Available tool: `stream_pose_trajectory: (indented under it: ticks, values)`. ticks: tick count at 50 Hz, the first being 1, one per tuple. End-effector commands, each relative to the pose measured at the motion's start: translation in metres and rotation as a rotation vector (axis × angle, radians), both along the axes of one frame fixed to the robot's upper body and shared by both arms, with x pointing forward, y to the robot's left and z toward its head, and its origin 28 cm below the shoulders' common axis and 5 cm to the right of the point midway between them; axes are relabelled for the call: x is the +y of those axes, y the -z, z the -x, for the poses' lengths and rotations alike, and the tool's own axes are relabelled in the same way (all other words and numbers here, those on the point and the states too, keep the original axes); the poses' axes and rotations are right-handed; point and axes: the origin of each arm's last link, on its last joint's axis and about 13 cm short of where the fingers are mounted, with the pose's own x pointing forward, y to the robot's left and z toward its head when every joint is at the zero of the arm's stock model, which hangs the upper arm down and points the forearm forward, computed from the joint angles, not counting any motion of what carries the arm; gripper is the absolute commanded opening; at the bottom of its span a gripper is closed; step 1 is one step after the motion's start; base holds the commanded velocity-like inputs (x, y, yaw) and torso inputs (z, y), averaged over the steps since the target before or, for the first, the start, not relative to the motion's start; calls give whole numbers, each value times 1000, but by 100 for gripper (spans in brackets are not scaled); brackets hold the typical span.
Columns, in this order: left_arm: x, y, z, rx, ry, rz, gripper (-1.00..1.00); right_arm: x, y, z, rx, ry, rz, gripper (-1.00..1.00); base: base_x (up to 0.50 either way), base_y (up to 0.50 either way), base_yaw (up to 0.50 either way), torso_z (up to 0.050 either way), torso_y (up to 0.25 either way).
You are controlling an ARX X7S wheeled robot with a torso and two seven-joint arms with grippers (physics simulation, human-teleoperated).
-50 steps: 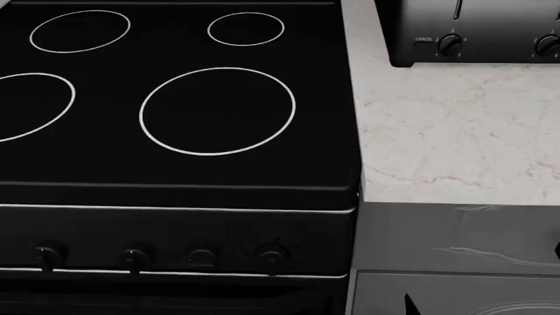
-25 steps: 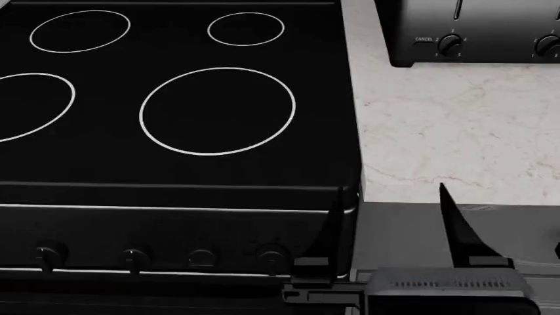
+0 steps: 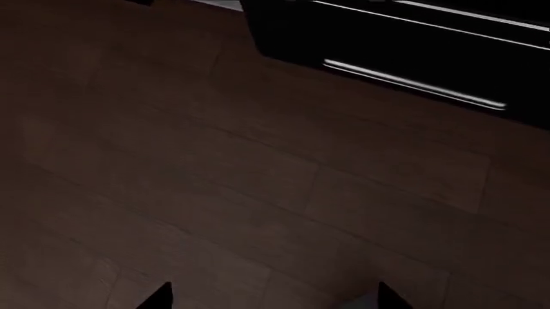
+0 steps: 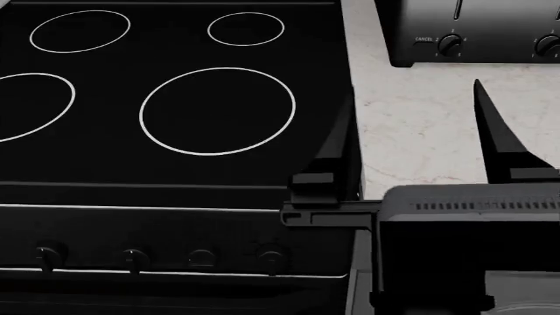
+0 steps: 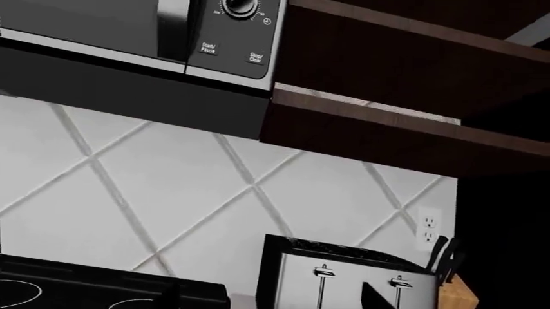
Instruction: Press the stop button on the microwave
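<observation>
Floor (image 3: 257, 193) of dark wood planks fills what my left wrist camera sees, with the black oven front (image 3: 404, 58) and its bright handle bar at one edge; my left claw (image 3: 270, 299) points down at those planks, its two tips standing wide apart with nothing between them. In the head view my right claw (image 4: 411, 141) is raised over the seam where the black stove (image 4: 175, 111) meets the pale marble bench (image 4: 437, 125), its grey wrist block low in the picture and its two dark fingers pointing up and away from me, one over the stove's right edge and the other over the bench, spread wide and holding nothing. The microwave (image 5: 129, 38) shows only in my right wrist camera: it hangs above the stove against a white diagonally tiled wall (image 5: 172, 187), beside a dark wooden cabinet (image 5: 387, 84). On its control panel, below a dial, sit two small buttons side by side, and the stop button (image 5: 255, 58) is the one nearer the cabinet. It lies well apart from my right claw, high above and ahead of the fingers. A silver toaster with black ends (image 4: 473, 33) stands at the back of the bench, with a wall outlet (image 5: 427, 226) just beyond it.
</observation>
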Motion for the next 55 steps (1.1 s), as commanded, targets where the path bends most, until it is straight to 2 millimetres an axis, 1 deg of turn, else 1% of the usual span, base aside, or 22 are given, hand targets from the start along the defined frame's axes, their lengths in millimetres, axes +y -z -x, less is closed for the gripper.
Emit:
stream_pose_trajectory:
  ticks: [1,3,11,18,20,24,29,36,46,50,55]
  values:
    - [-1,2,13,53,-22,23,100,-1,-39,-6,-67,16,16,100,0,0,0,0,0]
    - [-1,2,13,53,-22,23,100,0,-44,-7,-75,18,22,100,0,0,0,0,0]
    - [-1,2,13,53,-22,23,100,1,-81,-7,-131,21,39,100,0,0,0,0,0]
    - [-1,2,13,53,-22,23,100,2,-111,-12,-153,23,52,100,0,0,0,0,0]
    - [-1,2,13,53,-22,23,100,2,-123,-13,-164,22,52,100,0,0,0,0,0]
    - [-1,2,13,53,-22,23,100,3,-137,-17,-162,16,47,100,0,0,0,0,0]
    - [-1,2,13,53,-22,23,100,3,-150,-28,-145,30,31,100,0,0,0,4,0]
    - [-1,2,13,53,-22,23,100,7,-166,-43,-105,10,21,100,0,0,0,50,1]
    - [-1,2,13,53,-22,23,100,6,-178,-64,-43,-21,-5,100,0,0,0,50,29]
    - [-1,2,13,53,-22,23,100,7,-183,-72,-38,10,14,100,0,0,0,50,37]
    - [-1,2,13,53,-22,23,100,12,-194,-84,7,8,9,100,0,0,0,50,36]
